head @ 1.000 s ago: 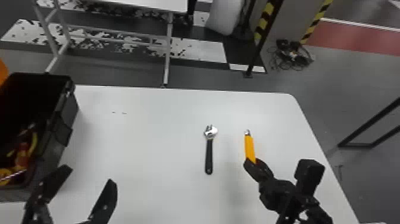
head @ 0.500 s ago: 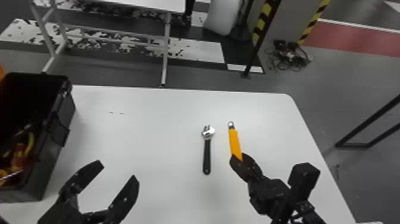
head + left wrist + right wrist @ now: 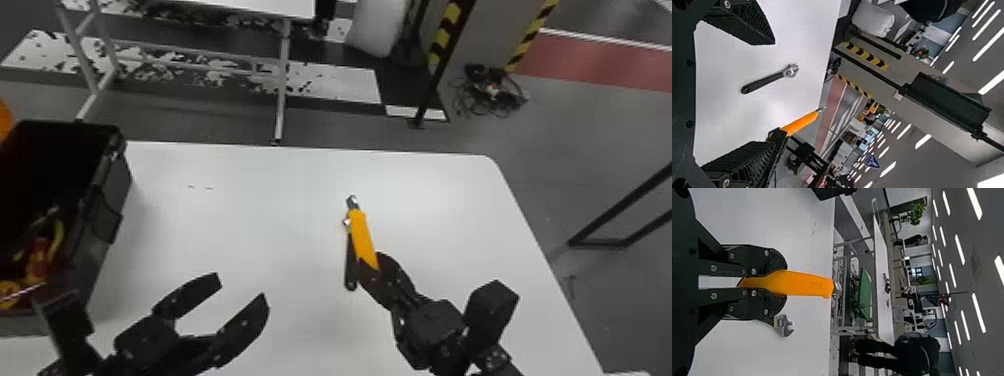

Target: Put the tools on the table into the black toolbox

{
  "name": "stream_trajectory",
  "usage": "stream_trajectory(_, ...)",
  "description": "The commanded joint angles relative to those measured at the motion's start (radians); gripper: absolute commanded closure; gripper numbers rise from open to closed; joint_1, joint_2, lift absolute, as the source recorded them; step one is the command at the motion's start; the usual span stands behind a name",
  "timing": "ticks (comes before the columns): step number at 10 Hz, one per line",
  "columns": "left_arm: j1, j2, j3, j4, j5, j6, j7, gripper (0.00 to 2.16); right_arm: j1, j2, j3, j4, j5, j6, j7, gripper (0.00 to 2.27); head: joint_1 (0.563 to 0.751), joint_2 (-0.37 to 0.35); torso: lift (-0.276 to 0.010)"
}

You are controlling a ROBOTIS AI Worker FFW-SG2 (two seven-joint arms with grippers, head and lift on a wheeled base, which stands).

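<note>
Shows bright orange along the flat body of the long tool [image 3: 363, 235], with a small metal piece at the far end and a narrowing toward the gripped end. Is held over the white table [image 3: 250, 200], and in the head view crosses in front of the adjustable wrench [image 3: 351, 281]. Lies flat on the tabletop, in the case of that wrench, with a black handle and a shiny silver head. Is closed, at the right gripper [image 3: 371, 269], with both fingers pressed on the orange tool's narrower end, gripping it from either side. Spreads wide, at the left gripper [image 3: 241, 287], and has nothing between the fingers. Stands at the robot's left on the tabletop, as the black toolbox [image 3: 107, 250], and holds red and yellow items inside.
</note>
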Motion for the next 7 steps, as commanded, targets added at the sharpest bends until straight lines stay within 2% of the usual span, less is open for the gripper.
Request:
stream_trajectory(1,-0.034,-0.004,0.028,-0.013,0.031,0.126,-0.009,0.08,0.007,0.001,0.029,-0.001,0.022,-0.046,0.027,2.07,0.695,-0.161,-0.075)
stream_trajectory(2,-0.044,-0.012,0.053,-0.018,0.060,0.169,-0.016,0.08,0.007,0.001,0.050,-0.001,0.032,-0.061,0.053,2.07,0.695,-0.149,-0.075)
stream_trajectory(3,-0.047,-0.016,0.067,-0.027,0.069,0.175,-0.016,0.08,0.010,0.001,0.070,-0.001,0.049,-0.061,0.076,2.07,0.695,-0.122,-0.075)
stream_trajectory(5,-0.077,-0.019,0.094,-0.030,0.109,0.243,-0.016,0.08,0.023,0.001,0.127,0.002,0.086,-0.067,0.090,2.07,0.695,-0.051,-0.075)
stream_trajectory(7,-0.094,-0.022,0.102,-0.030,0.115,0.276,-0.016,0.08,0.029,0.001,0.182,0.005,0.124,-0.089,0.093,2.07,0.695,0.015,-0.075)
